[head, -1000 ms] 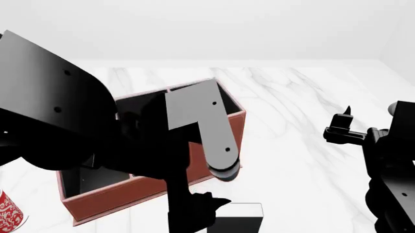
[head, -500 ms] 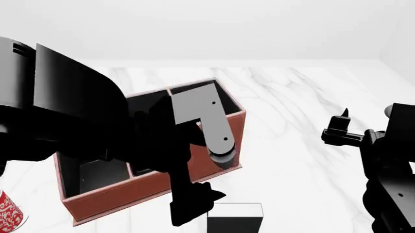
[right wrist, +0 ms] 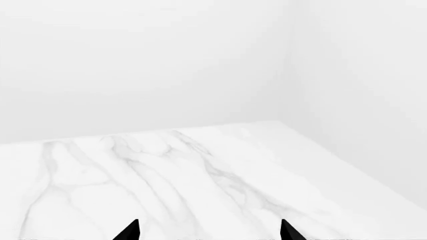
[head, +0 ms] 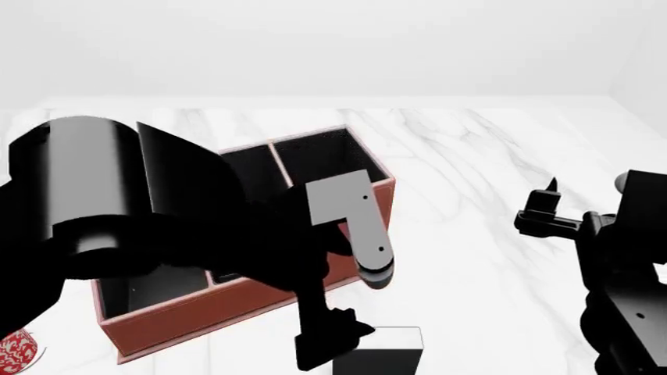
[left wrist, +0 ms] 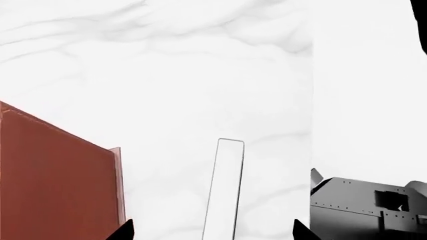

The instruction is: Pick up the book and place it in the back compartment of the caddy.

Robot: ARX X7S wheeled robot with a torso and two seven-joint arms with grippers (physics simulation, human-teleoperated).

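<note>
Compared to a second ago, the left arm has dropped lower, so its left end effector (head: 331, 337) now sits right by the small black hardcover book with white page edges (head: 383, 353) near the front edge of the white marble bench (head: 469, 156). The wrist view shows the tips apart, straddling the book's white edge. So looks like a grab is coming. The red-brown leather-look caddy (head: 354, 215) is half hidden behind the arm. Right end effector (right wrist: 208, 231) idles with tips apart.
</note>
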